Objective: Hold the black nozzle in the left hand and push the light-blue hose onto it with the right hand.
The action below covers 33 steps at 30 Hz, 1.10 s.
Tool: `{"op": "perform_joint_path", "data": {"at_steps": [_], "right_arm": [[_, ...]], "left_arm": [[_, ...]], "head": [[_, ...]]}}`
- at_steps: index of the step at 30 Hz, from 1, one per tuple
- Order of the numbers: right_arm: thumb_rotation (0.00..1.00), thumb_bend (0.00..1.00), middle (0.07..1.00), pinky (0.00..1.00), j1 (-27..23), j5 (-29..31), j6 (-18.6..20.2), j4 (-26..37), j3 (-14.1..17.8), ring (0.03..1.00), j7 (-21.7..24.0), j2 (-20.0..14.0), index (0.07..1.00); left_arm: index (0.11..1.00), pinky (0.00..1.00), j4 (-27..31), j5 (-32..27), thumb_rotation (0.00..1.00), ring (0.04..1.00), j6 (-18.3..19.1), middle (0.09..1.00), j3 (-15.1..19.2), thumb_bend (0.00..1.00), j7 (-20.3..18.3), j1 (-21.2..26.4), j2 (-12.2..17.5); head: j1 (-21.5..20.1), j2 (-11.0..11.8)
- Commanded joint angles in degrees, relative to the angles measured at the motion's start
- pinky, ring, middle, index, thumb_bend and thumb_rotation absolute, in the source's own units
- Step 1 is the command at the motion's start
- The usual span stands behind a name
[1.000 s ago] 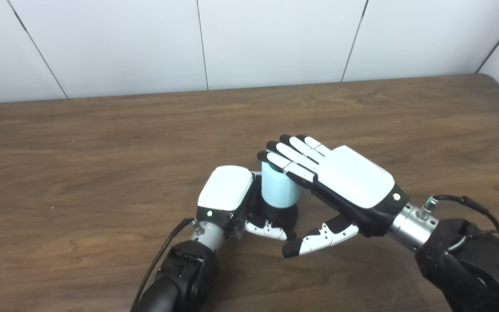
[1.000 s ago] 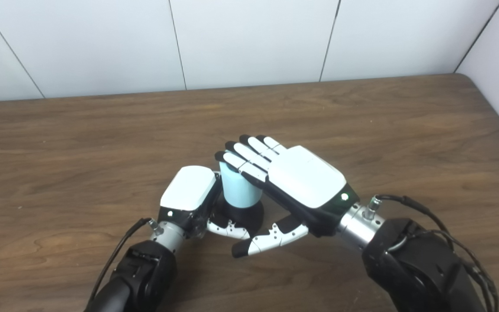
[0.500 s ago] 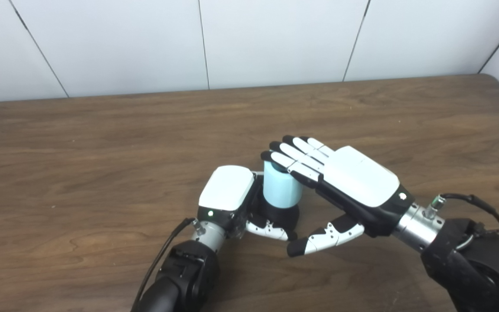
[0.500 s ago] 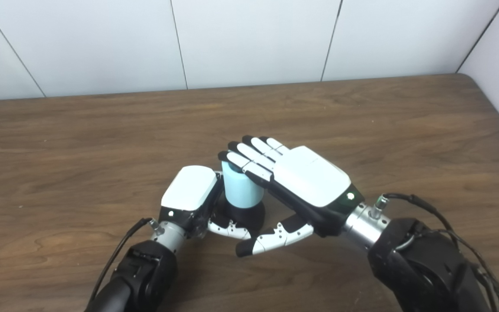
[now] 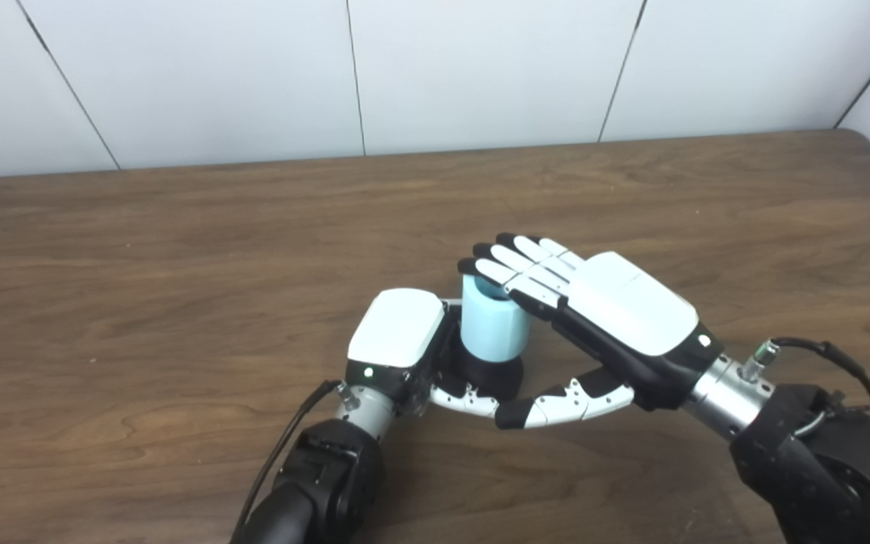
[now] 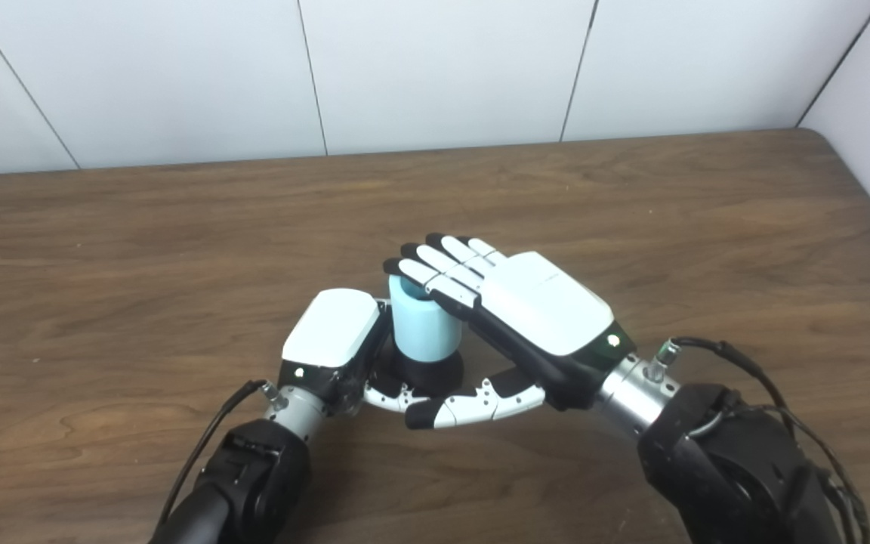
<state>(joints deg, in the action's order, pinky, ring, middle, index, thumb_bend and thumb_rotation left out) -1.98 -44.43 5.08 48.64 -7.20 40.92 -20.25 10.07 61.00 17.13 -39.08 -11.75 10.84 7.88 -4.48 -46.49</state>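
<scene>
A short light-blue hose (image 5: pixel 491 334) stands upright on a black nozzle (image 5: pixel 492 375) near the table's middle. My left hand (image 5: pixel 397 329) is shut on the black nozzle from the left, its thumb curled around the front of the base. My right hand (image 5: pixel 626 304) comes in from the right, palm down and flat. Its straight fingers (image 5: pixel 516 270) lie over the hose's top rim, and its thumb (image 5: pixel 556 403) reaches in low, its tip next to the left thumb in front of the nozzle. The joint between hose and nozzle is mostly in plain view.
The brown wooden table (image 5: pixel 178 249) runs wide on both sides of the hands. A white panelled wall (image 5: pixel 480 68) stands behind its far edge. The table's rounded far right corner (image 5: pixel 869 140) meets a side wall.
My right thumb has swung forward and in toward the nozzle's front. The right fingers stay over the hose top. The left hand has kept its hold.
</scene>
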Motion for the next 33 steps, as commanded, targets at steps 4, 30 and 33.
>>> {"op": "perform_joint_path", "data": {"at_steps": [4, 30, 33], "right_arm": [[1.0, 0.56, 0.971, 0.99, -3.1, -0.3, -0.1, 3.3, 1.5, 1.0, -0.8, 0.6, 0.933], [1.0, 0.57, 0.953, 0.96, -2.1, 1.5, -3.0, 5.8, 3.9, 0.986, 0.8, -1.2, 0.892], [1.0, 0.58, 0.956, 0.95, -1.5, 1.7, -3.4, 5.8, 4.0, 0.988, 1.1, -1.4, 0.884]], "left_arm": [[0.481, 0.44, -3.8, -1.8, 0.0, 0.471, -0.5, 0.499, -3.5, 0.5, -8.0, -4.2, 0.4], [0.477, 0.46, -3.2, -1.7, 0.0, 0.476, 0.3, 0.514, -3.4, 0.5, -9.2, -4.2, 0.6], [0.473, 0.46, -3.5, -1.5, 0.0, 0.472, 0.2, 0.524, -3.5, 0.5, -8.9, -4.1, 0.6]], "head": [[0.2, -0.1], [0.1, -0.7], [0.1, -0.7]]}}
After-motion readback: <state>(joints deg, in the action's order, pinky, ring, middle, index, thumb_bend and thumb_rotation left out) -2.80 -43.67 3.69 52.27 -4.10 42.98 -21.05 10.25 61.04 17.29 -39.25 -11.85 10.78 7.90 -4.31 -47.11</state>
